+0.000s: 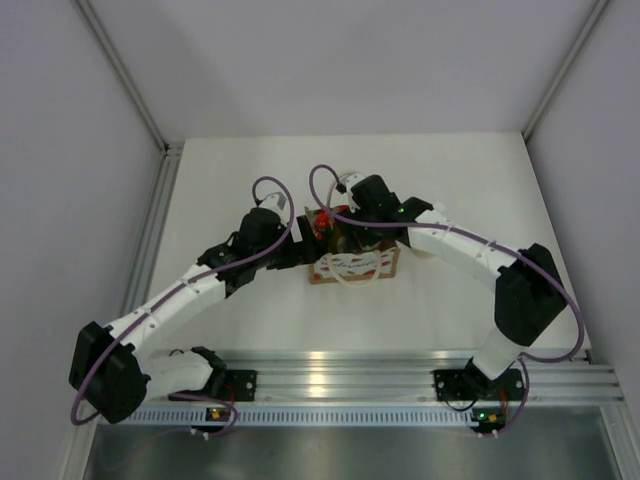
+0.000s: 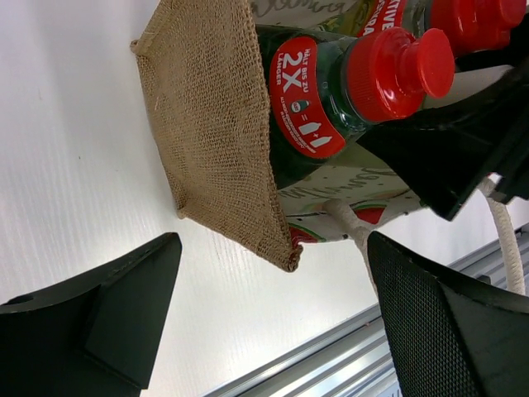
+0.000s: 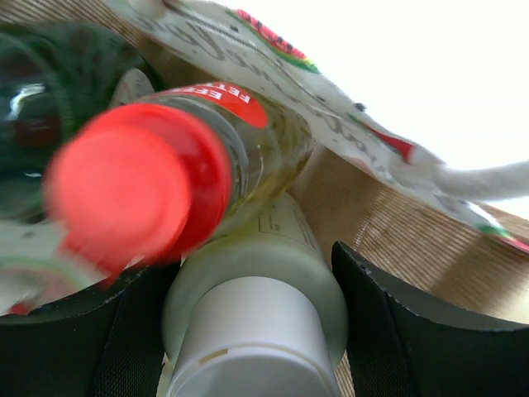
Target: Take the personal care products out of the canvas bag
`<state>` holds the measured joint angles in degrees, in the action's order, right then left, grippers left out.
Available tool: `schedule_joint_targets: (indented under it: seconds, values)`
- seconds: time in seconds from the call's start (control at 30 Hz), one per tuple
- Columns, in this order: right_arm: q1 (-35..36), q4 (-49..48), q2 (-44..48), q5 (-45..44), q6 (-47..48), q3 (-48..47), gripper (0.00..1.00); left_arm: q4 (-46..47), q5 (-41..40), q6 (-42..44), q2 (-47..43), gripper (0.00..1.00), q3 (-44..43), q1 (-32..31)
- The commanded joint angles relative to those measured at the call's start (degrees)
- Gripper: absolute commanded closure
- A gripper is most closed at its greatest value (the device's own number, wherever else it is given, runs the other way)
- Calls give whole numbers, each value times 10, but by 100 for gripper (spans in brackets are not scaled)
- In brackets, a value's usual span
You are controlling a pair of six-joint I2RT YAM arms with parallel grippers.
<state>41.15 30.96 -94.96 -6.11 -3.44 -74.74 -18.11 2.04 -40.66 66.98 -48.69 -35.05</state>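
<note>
The white counter [image 1: 250, 310] carries two things directly: a round beige thing, partly hidden under the right arm, and the canvas bag [image 1: 352, 266]. It sits near the middle with its burlap base on the surface and its white patterned panel facing the near edge. A ribbed metal rail [image 1: 400, 372] runs along that edge.

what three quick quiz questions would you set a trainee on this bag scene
1. What colour is the cap of the dark green bottle in the canvas bag?
2. True or false: the left gripper is shut.
3. Which bottle sits between the fingers of the right gripper? A pale green bottle with white cap; B yellow bottle; C dark green bottle.
Key: 1 red; 2 false; 3 A.
</note>
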Motion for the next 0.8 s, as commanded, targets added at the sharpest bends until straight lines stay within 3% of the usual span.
schedule_joint_targets:
  seconds: [0.0,0.77]
  values:
    - [-4,-8,64,4,9,-57,100,23,-1,-4,-13,2,2,-3]
    - [-7,60,206,-29,7,-124,100,24,0,-12,-30,2,10,-4]
